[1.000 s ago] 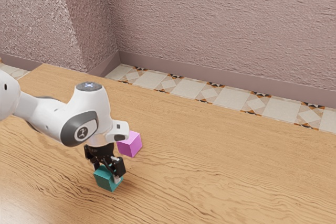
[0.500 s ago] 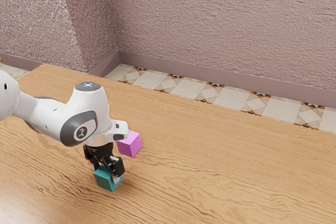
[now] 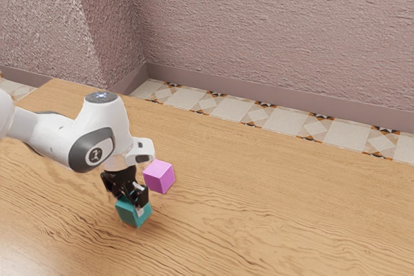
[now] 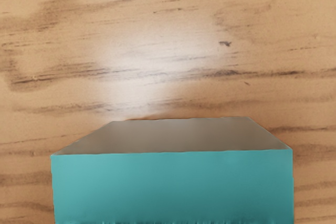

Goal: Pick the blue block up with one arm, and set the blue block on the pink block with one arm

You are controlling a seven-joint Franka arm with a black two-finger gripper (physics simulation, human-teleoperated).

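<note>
- A pink block (image 3: pixel 159 176) sits on the wooden table (image 3: pixel 272 211), just beside the end effector (image 3: pixel 134 202) on its far side, toward the wall.
- The end effector's black fingers are closed on the blue block (image 3: pixel 134 214), which is teal in shade, gripping its upper part.
- The blue block sits directly beneath the end effector, low over the table.

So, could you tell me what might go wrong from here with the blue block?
1. The blue block is low over the table and the pink block is close beside it; moving sideways without more lift could knock the pink block away.
2. The gripper seems to hold only the blue block's upper part, so it might tilt or slip.
</note>
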